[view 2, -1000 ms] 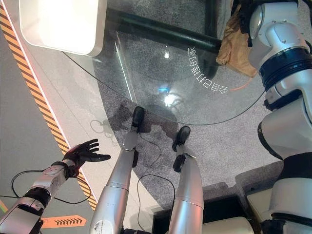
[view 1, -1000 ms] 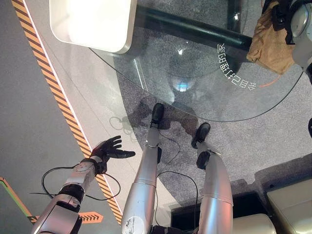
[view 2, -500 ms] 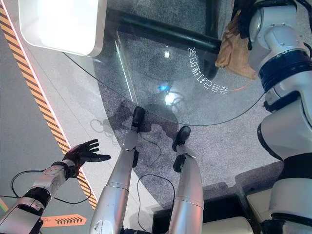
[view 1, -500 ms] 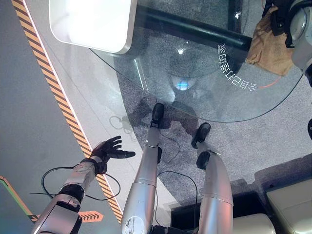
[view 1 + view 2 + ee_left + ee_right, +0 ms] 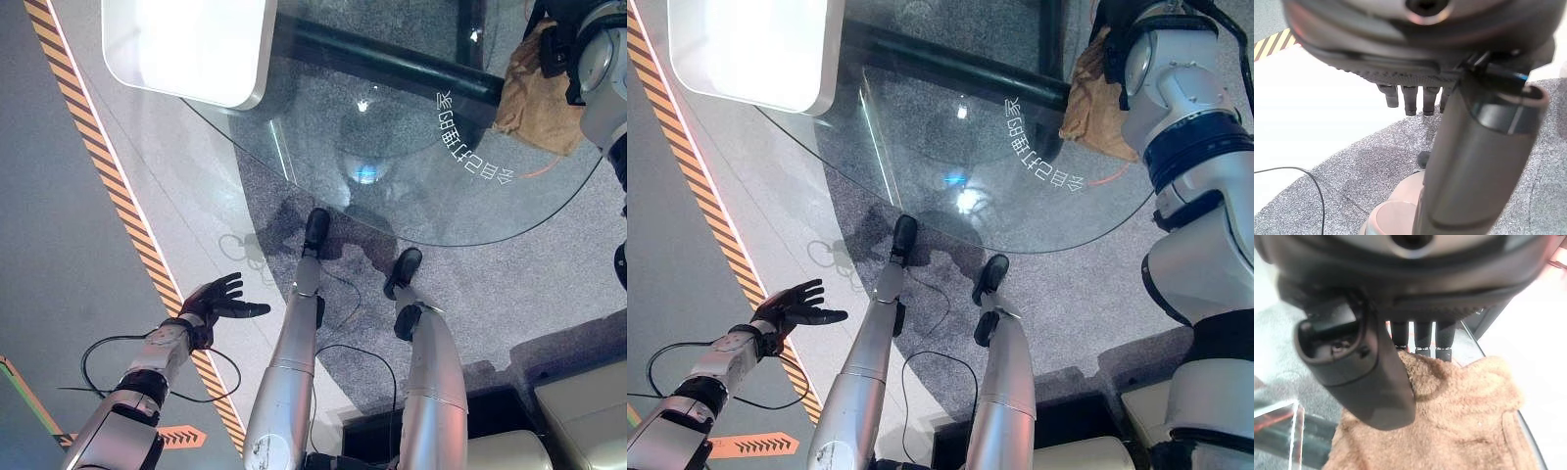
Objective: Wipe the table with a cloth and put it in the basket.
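In the left eye view, the round glass tabletop spreads across the far half of the scene. A brown cloth lies on its far right edge, under the right robot hand, which I judge is about to close on it to grasp it. A white basket sits at the far left, overlapping the tabletop's edge, likely waiting to take the cloth afterwards. The left robot hand hangs near left over the floor, well apart from the tabletop, fingers spread wide and holding nothing; it seems kept clear of the work.

The right eye view shows the same layout.

The left wrist view shows that robot hand's fingers straight over grey carpet, empty.

In the right wrist view, straight fingers rest on the fluffy cloth at the glass edge, thumb extended, not curled round it, which suits being about to grasp it.
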Tool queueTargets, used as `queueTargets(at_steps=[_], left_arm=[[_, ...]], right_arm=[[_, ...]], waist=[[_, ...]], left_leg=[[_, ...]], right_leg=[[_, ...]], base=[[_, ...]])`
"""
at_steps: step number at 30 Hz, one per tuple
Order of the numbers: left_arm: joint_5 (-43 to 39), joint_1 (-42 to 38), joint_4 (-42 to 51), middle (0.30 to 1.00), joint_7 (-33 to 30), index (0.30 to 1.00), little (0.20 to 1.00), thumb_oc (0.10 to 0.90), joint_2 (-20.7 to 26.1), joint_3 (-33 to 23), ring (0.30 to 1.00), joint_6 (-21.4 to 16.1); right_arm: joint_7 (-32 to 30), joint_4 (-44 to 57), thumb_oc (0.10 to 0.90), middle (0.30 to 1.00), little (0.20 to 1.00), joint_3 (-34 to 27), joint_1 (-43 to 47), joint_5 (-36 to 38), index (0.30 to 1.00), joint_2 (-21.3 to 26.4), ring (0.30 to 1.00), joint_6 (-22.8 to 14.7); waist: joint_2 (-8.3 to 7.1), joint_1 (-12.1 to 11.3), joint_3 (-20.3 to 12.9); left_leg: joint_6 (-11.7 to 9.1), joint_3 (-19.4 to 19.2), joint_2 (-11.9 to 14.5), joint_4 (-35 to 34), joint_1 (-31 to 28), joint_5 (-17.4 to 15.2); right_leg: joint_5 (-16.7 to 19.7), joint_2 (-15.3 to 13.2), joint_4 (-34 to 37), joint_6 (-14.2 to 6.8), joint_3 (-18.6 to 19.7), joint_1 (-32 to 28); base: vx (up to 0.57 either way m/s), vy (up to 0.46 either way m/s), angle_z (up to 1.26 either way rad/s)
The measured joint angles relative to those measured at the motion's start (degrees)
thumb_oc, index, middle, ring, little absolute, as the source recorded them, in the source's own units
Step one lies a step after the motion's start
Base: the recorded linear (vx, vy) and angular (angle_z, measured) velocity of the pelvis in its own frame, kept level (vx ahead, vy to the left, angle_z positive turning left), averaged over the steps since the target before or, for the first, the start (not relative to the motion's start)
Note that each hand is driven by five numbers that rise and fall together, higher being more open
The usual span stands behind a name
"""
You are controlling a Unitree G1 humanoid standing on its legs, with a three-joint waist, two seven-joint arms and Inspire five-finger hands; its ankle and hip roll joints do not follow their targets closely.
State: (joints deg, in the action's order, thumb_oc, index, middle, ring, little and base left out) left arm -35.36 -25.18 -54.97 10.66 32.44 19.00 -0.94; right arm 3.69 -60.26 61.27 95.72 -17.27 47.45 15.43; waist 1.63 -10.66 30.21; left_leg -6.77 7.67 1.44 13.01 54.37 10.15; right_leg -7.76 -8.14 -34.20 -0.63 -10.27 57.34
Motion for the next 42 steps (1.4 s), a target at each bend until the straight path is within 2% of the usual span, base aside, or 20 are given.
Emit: queueTargets(at_steps=[16, 23, 34, 39, 42], left_arm=[[-0.02, 0.78, 0.23, 0.900, -0.17, 0.900, 0.900, 0.800, -0.57, 0.13, 0.900, -0.48], [-0.03, 0.80, 0.30, 0.900, -0.42, 0.900, 0.900, 0.800, -1.58, 0.36, 0.900, -0.58], [-0.02, 0.88, 1.36, 0.900, -0.51, 0.900, 0.900, 0.800, -3.06, 0.55, 0.900, -0.84], [-0.01, 0.93, 1.83, 0.900, -1.19, 0.900, 0.900, 0.800, -3.46, 0.53, 0.900, -1.05], [-0.01, 0.94, 1.97, 0.900, -1.23, 0.900, 0.900, 0.800, -3.68, 0.42, 0.900, -1.10]], right_arm=[[-7.87, 0.12, 0.100, 0.300, 0.200, -1.83, -1.91, 3.97, 0.300, -1.22, 0.300, 1.89], [-11.36, 0.77, 0.100, 0.300, 0.200, -1.84, -1.91, 5.10, 0.300, -1.86, 0.300, 3.34], [-14.30, 5.56, 0.100, 0.300, 0.200, -1.83, -1.93, 6.15, 0.300, -2.35, 0.300, 6.48], [-14.87, 9.19, 0.100, 0.300, 0.200, -1.83, -1.93, 5.90, 0.300, -2.32, 0.300, 6.76], [-14.80, 11.52, 0.100, 0.300, 0.200, -1.81, -2.02, 5.34, 0.300, -2.80, 0.300, 6.76]], waist=[[0.12, -0.04, 0.04], [1.59, -0.06, 0.00], [2.24, -0.07, 0.02], [3.31, -0.07, 0.00], [3.41, -0.09, -0.02]], left_leg=[[-0.26, 0.34, 0.10, -1.30, -0.53, 0.57], [-0.32, 0.63, 0.15, -2.29, -0.78, 1.00], [-0.74, 0.84, 0.55, -3.92, -1.07, 1.70], [-0.75, 0.85, 0.78, -3.95, -1.07, 1.71], [-0.78, 0.84, 1.03, -3.96, -1.06, 1.72]], right_leg=[[0.04, 0.10, 0.34, 0.01, -0.19, -0.15], [0.03, 0.09, 0.42, 0.03, -0.46, -0.14], [0.03, 0.41, 0.65, 0.09, -0.66, 0.00], [0.03, 0.63, 0.77, 0.09, -0.72, 0.00], [0.03, 0.89, 0.85, 0.10, -0.77, 0.00]], base=[[-0.01, 0.020, 0.00], [0.00, 0.015, 0.01], [0.00, 0.000, 0.00], [0.00, 0.000, 0.00], [0.00, 0.000, 0.00]])
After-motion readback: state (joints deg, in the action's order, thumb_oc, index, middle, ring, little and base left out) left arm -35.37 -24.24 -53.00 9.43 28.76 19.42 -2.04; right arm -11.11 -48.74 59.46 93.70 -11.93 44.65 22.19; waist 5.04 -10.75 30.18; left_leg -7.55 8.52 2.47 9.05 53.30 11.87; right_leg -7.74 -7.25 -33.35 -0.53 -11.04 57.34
